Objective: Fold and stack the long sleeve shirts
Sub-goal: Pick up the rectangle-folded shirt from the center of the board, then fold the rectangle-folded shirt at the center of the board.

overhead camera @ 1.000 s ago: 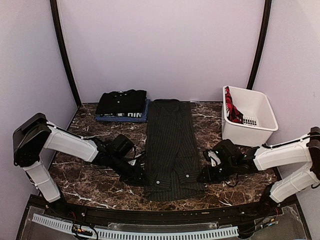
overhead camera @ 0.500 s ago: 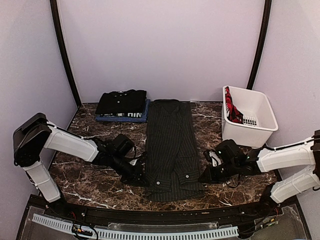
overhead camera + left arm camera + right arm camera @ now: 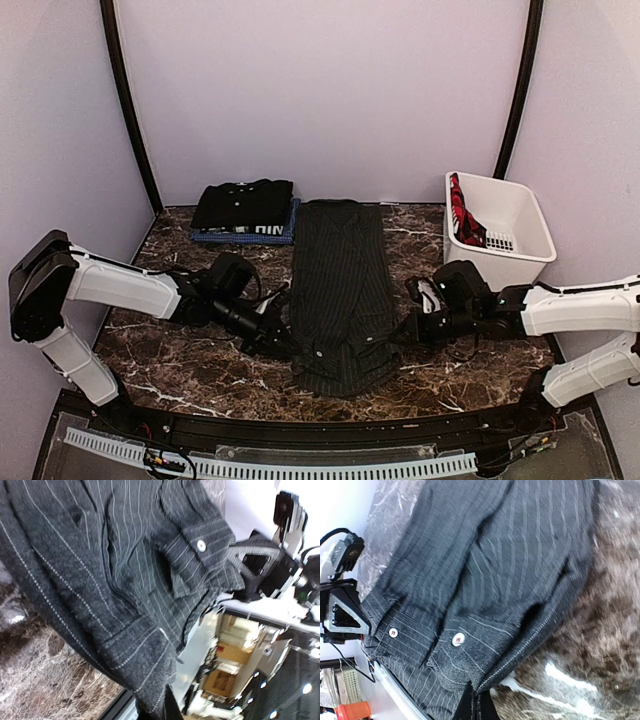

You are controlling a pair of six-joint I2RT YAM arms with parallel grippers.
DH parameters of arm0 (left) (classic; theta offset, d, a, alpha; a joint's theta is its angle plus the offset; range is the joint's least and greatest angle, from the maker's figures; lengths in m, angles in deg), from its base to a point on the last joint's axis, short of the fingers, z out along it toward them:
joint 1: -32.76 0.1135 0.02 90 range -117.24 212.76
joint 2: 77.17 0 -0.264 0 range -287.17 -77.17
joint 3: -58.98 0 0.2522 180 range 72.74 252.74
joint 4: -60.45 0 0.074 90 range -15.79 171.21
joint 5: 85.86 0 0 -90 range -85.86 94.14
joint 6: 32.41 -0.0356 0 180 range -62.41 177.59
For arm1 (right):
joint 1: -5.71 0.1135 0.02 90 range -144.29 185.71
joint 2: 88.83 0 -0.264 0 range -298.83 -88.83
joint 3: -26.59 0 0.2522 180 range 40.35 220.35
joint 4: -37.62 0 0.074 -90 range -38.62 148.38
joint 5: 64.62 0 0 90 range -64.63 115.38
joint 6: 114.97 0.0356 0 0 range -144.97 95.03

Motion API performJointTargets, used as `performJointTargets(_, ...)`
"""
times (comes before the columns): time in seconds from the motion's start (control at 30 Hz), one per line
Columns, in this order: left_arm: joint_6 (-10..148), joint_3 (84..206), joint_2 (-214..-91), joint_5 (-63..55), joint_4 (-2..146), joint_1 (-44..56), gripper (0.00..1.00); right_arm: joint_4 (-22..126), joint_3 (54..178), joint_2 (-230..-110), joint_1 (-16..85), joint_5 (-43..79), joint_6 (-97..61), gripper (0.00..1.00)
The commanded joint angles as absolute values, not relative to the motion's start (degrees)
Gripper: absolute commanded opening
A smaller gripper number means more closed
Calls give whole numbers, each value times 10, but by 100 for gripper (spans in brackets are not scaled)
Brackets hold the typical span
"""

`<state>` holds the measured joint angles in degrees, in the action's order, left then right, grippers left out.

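Note:
The pinstriped long sleeve shirt (image 3: 340,280) lies lengthwise in the middle of the table, its sleeves folded in and its buttoned cuffs near the front. My left gripper (image 3: 291,348) is shut on the shirt's near left edge. My right gripper (image 3: 402,340) is shut on its near right edge. The near end is raised off the marble and bunched. In the left wrist view the striped cloth (image 3: 100,570) runs down into my pinched gripper (image 3: 161,711). The right wrist view shows the hem (image 3: 510,645) clamped in my gripper (image 3: 477,706). A folded black shirt (image 3: 245,203) rests on a blue one (image 3: 243,234) at the back left.
A white plastic basket (image 3: 520,255) stands at the back right with a red and black cloth (image 3: 463,215) in it. The black raised table rim (image 3: 320,430) runs along the front. Purple walls close in the sides and back.
Both grippers shut on the pinstriped shirt's near edges. They then lifted the near end, which rose and drew back from the front rim.

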<state>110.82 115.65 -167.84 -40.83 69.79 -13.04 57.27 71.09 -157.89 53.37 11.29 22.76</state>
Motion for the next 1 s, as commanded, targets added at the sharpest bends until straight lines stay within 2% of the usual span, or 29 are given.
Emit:
performJointTargets(0.0,1212,1130,-1655,-456,580,-98,0,527,749,-1604,519,125,234,0)
performJointTargets(0.33,1387,1116,-1718,-497,336,-41,0,417,797,-1688,454,117,228,0)
performJointTargets(0.67,1484,1183,-1879,-426,123,11,0,386,931,-1840,407,175,182,0)
performJointTargets(0.77,1497,1220,-1925,-410,94,20,0,395,974,-1891,394,177,169,0)
performJointTargets(0.97,1448,1279,-1988,-375,157,36,0,460,1052,-1979,385,208,126,0)
